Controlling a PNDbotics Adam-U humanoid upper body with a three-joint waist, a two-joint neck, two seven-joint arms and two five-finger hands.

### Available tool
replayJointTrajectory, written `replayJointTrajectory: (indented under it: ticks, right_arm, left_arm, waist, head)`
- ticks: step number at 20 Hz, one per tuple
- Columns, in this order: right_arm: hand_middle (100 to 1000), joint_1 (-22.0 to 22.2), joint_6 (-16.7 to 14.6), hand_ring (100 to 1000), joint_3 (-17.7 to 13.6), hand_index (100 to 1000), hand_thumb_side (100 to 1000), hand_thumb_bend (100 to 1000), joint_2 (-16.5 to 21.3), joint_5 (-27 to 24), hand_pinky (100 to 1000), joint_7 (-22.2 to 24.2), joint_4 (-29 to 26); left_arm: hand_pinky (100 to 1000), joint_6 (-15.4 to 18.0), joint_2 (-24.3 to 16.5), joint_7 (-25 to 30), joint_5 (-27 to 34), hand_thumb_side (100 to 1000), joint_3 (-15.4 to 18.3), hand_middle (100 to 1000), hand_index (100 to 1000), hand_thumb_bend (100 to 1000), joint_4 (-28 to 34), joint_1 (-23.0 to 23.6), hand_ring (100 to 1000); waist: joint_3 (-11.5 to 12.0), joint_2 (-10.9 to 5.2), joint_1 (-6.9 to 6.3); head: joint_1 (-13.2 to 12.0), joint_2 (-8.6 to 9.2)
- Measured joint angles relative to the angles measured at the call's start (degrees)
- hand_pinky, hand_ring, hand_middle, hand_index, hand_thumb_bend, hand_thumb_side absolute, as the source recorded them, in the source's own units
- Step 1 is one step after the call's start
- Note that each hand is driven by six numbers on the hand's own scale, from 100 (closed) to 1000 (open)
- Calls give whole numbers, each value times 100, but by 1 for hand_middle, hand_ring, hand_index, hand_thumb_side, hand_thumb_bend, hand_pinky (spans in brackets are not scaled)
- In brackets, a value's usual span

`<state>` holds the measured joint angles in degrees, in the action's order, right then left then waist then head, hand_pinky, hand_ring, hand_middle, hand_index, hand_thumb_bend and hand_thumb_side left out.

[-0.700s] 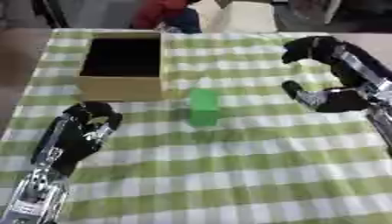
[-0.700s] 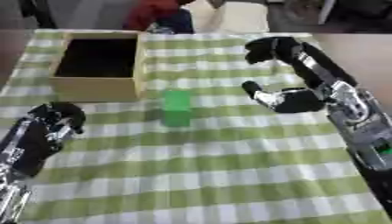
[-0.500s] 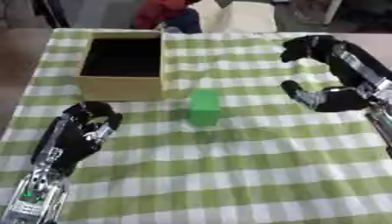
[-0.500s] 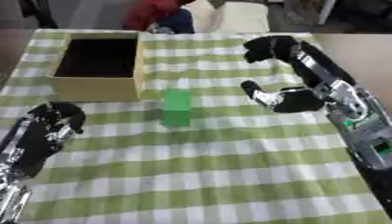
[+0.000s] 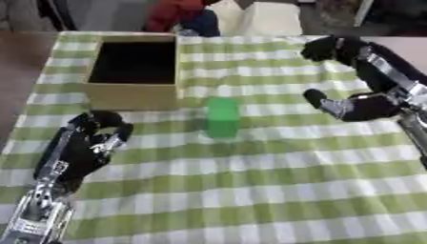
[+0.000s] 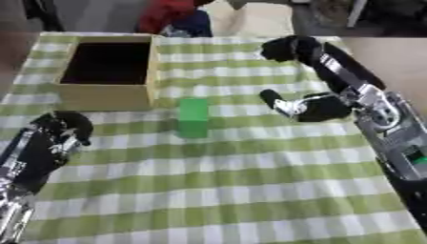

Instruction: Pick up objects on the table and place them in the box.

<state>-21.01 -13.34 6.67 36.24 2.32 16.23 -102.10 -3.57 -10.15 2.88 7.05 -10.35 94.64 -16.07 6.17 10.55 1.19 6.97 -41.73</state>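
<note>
Nothing on the table has shifted since the earlier frames: the green block (image 5: 222, 116) stands upright on the checked cloth (image 5: 250, 181) just beside the box (image 5: 133, 71). Spread wide and empty, the right hand (image 6: 321, 102) hovers well off to the right of the block and would close on nothing; the left hand (image 5: 92, 143) rests curled, holding nothing.

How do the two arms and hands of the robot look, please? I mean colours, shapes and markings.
Both hands, left hand and right hand, are black with thick, rounded fingers. Silver metal parts show at the joints and along both forearms. The right forearm is a boxy grey-silver piece with a small green mark. No loose cables show.
</note>
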Motion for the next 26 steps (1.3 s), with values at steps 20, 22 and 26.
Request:
replayJointTrajectory:
  ticks: [20, 22, 26]
  right_arm:
    - [778, -747, -58, 839, 575, 889, 274, 355, 404, -239, 862, 630, 456]
    - [777, -798, -64, 838, 618, 889, 278, 358, 411, -232, 862, 682, 525]
    - [775, -930, -77, 836, 724, 889, 282, 363, 412, -142, 861, 799, 730]
  left_arm:
    - [528, 5, 0, -9, 0, 265, 3, 600, 636, 522, 20, -19, 712]
    - [528, 11, 0, -36, -8, 263, 15, 599, 635, 523, 40, -31, 712]
    - [527, 18, 0, -75, -22, 261, 44, 599, 635, 526, 75, -80, 711]
  waist:
    - [156, 0, 1]
    - [172, 0, 1]
    - [231, -1, -3]
  head:
    - [78, 0]
    - [84, 1]
    - [125, 1]
